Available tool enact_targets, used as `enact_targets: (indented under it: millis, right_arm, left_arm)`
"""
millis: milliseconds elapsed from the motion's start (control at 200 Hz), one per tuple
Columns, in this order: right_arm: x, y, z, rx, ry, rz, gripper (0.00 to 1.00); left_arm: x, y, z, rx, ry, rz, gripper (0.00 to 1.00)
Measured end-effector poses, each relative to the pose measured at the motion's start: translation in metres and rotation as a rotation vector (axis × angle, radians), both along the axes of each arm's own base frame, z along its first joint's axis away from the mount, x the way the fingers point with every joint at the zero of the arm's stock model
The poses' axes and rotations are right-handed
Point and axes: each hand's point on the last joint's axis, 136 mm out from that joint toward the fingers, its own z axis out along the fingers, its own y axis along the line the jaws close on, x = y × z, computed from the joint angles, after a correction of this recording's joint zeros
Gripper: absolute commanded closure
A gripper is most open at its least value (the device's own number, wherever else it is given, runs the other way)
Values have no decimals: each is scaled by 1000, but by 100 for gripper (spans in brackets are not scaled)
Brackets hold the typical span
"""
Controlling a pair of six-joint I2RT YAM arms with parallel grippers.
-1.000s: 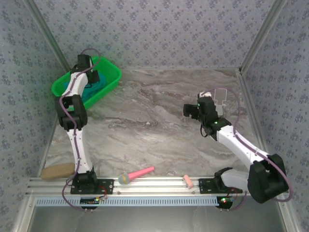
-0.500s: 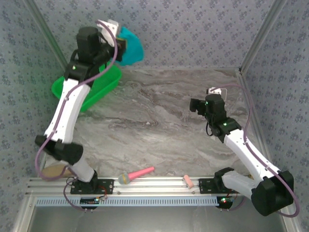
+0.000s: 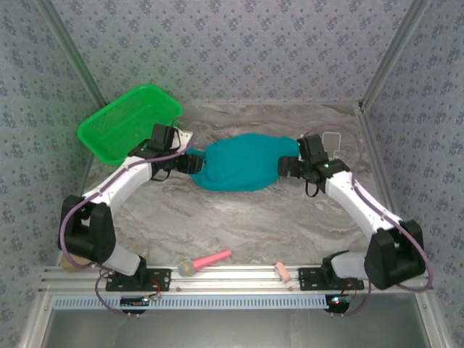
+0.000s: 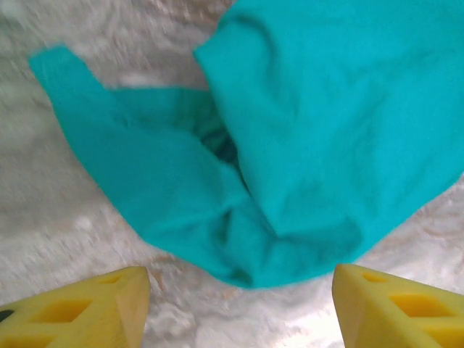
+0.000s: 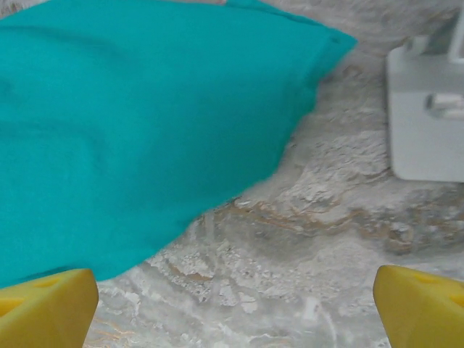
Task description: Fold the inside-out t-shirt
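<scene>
Now the shirt (image 3: pixel 243 170) lies in a crumpled heap on the table (image 3: pixel 239 232), spread sideways toward the far side. It lies between the two arms and well apart from the basket (image 3: pixel 127 123) in the far-left corner.

From above we see the left gripper (image 3: pixel 190 163) at the heap's left end and the right gripper (image 3: pixel 286 167) at its right end, both low over the marble top.

From the left wrist we see the yellow fingers (image 4: pixel 80 304) standing wide apart with nothing between them. The cloth bunches just ahead of them: one broad smooth fold lies over a darker, creased layer, and a narrow flap reaches toward the upper left. Its near edge falls between the fingertips without touching either one, so this gripper holds nothing.

From the right wrist we see much the same. The fingers (image 5: pixel 43 301) are spread about as wide as they go, with bare marble between them. The shirt's smooth edge slants down from the upper right to just above the left finger. Whether the cloth touches that finger, we cannot tell, but it is not clamped. A white block (image 5: pixel 428 109) stands on the table at the right, apart from the cloth.

Along the near edge a pink mic (image 3: pixel 205 262) lies partly across the rail and a small pink piece (image 3: pixel 282 272) sits on the rail farther right. A tan pad (image 3: pixel 72 259) lies at the left, half hidden by the left arm.
</scene>
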Motion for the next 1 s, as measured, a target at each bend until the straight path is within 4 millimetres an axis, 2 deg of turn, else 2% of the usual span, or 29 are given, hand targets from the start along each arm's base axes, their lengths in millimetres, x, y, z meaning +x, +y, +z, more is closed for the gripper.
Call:
enact_targets:
  millis: [105,205,330,380,415,445,475,560,600,670,735,830,910,999]
  right_arm:
    - [13,11,-18,-6,79,18,7]
    - [32,18,-36,-15,134,6,7]
    - [49,23,-59,-26,194,-24,8]
    - [51,23,-69,-30,216,-30,12]
    - [51,23,-77,-35,235,-33,20]
    - [50,23,-83,-38,248,-36,29]
    - [49,23,-88,-40,262,-39,45]
    - [51,25,-97,-33,274,-41,85]
    - [53,28,-96,-19,266,-37,100]
    - [61,34,-91,21,237,-26,100]
    - [69,37,-82,51,203,-10,100]
    - [84,41,-52,79,110,14,100]
    - [96,42,-4,105,-19,40,100]
    - [100,41,65,129,-202,64,100]
  left_arm:
    - [-15,-2,-3,-72,41,38,24]
    - [-13,-4,-12,-104,64,86,20]
    - [3,-4,-41,-88,131,158,16]
    - [15,-4,-57,-64,164,190,17]
    - [25,-4,-68,-46,180,216,19]
    - [32,-4,-75,-36,188,232,23]
    - [40,-4,-83,-24,196,248,31]
    - [57,-5,-99,-4,214,279,74]
    - [64,-7,-103,0,214,281,99]
    - [73,-10,-102,-1,205,276,100]
    - [83,-14,-89,-4,168,255,100]
    - [105,-22,-45,-26,64,216,100]
    - [121,-28,16,-61,-78,180,100]
    - [123,-28,107,-113,-280,143,100]
